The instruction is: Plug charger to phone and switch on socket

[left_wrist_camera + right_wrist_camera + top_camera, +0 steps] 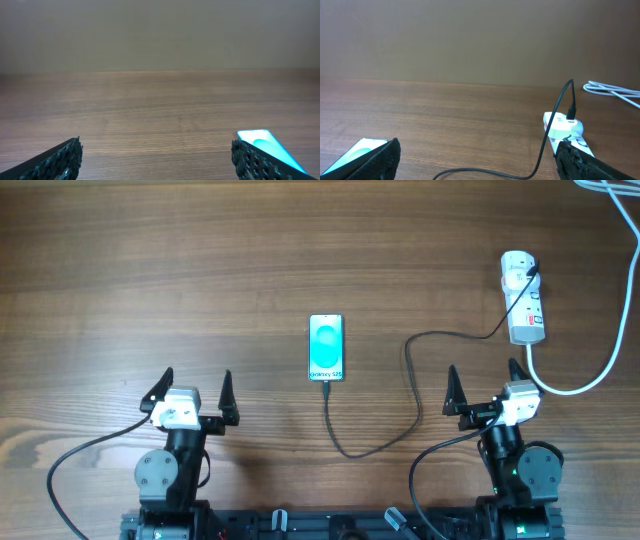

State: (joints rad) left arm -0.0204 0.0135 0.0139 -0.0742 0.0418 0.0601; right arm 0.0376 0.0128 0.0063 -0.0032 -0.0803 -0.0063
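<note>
The phone (327, 348) lies flat at the table's middle, its cyan screen lit. The thin black charger cable (415, 390) runs from the phone's near end, loops right and up into the socket (523, 298), a white power strip at the far right. Its connector (326, 387) sits at the phone's near edge. My left gripper (195, 395) is open and empty, near the front left. My right gripper (485, 390) is open and empty, front right, below the socket. The phone shows at the edge of the left wrist view (267, 145) and the right wrist view (357, 152). The socket shows in the right wrist view (565, 127).
The socket's thick white lead (610, 365) curves along the right edge and off the top right corner. The robots' black cables (85, 455) trail near the front edge by each base.
</note>
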